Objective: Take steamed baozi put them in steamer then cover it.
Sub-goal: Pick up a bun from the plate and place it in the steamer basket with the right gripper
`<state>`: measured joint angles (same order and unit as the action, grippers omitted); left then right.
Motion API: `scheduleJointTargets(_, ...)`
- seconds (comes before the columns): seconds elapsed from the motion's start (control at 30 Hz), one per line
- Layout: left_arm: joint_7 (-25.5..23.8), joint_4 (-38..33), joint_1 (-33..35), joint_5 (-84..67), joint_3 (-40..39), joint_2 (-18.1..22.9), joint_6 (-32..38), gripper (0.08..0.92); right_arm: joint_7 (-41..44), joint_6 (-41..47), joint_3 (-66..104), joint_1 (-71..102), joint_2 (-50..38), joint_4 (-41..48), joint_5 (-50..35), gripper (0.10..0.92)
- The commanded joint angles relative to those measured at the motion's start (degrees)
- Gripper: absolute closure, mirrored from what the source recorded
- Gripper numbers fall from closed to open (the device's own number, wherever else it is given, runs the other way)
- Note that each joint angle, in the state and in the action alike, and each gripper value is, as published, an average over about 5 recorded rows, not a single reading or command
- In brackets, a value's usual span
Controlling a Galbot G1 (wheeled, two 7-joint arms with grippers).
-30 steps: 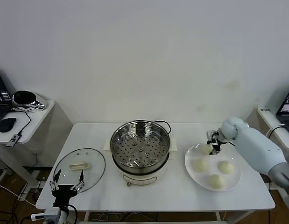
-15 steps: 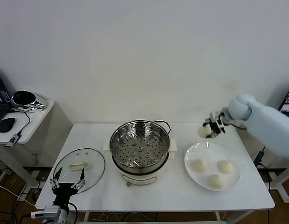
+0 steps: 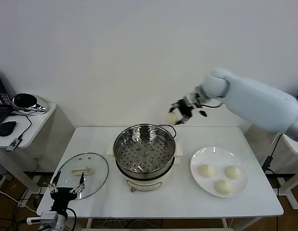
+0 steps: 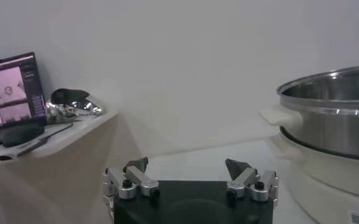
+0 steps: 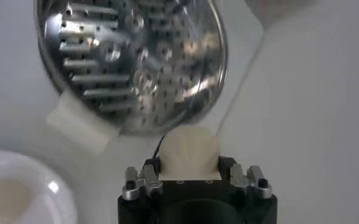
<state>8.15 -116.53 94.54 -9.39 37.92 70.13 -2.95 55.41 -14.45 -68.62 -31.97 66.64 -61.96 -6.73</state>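
Note:
My right gripper is shut on one steamed baozi and holds it in the air just behind the far right rim of the steamer. In the right wrist view the pale bun sits squeezed between the jaws, with the empty perforated tray below. Three more baozi lie on the white plate to the steamer's right. The glass cover with its cream handle lies flat on the table at the left. My left gripper is open and empty at the front left table edge, next to the cover.
A side shelf at the far left carries a laptop, a mouse and a shiny object. The steamer's black cord runs behind the pot. The steamer wall shows in the left wrist view.
My right gripper lifted one baozi off the plate and carried it left and up to behind the steamer. The plate went from four buns to three. The left arm barely moved.

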Motion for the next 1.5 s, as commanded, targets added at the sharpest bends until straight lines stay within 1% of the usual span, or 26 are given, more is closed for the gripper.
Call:
scheduleJointTargets(0.03, -0.1, -0.5, 0.3, -0.3, 1.0, -0.2, -0.1, 0.177, -1.3, -12.3, -5.0, 0.0, 15.7, 8.7, 6.6, 0.431)
scheduleJointTargets(0.2, -0.1, -1.1, 0.4, -0.4, 1.6, 0.3, -0.3, 0.177, -3.0, -17.6, -5.2, 3.8, 18.5, 12.7, 14.6, 0.431)
scheduleJointTargets(0.43, -0.1, -1.4, 0.3, -0.5, 1.8, 0.8, -0.4, 0.177, -4.9, -21.6, -4.3, 6.3, 19.1, 15.9, 23.2, 0.431)
scheduleJointTargets(1.0, -0.1, -1.3, 0.3, -0.8, 2.1, 1.0, -0.4, 0.177, -5.6, -24.1, -4.0, 7.7, 18.5, 16.5, 28.4, 0.428)
scheduleJointTargets(1.1, -0.1, -1.3, 0.3, -0.9, 2.1, 1.1, -0.4, 0.177, -5.6, -24.3, -4.1, 7.8, 18.2, 16.6, 28.4, 0.394)
scheduleJointTargets(1.2, -0.1, -1.3, 0.2, -0.9, 2.2, 1.1, -0.4, 0.177, -5.5, -24.5, -4.1, 7.4, 17.7, 16.4, 28.3, 0.316)
scheduleJointTargets(1.3, -0.1, -1.4, 0.3, -0.9, 2.2, 1.2, -0.4, 0.177, -5.4, -23.7, -4.0, 6.0, 16.6, 15.2, 25.8, 0.241)
scheduleJointTargets(1.4, -0.1, -1.6, 0.3, -0.9, 2.4, 1.2, -0.4, 0.177, -4.8, -21.2, -4.1, 3.0, 13.8, 12.4, 20.8, 0.209)
scheduleJointTargets(1.5, -0.1, -1.9, 0.4, -0.9, 2.6, 1.1, -0.5, 0.177, -2.4, -13.9, -6.5, -1.8, 9.1, 5.4, 10.5, 0.204)
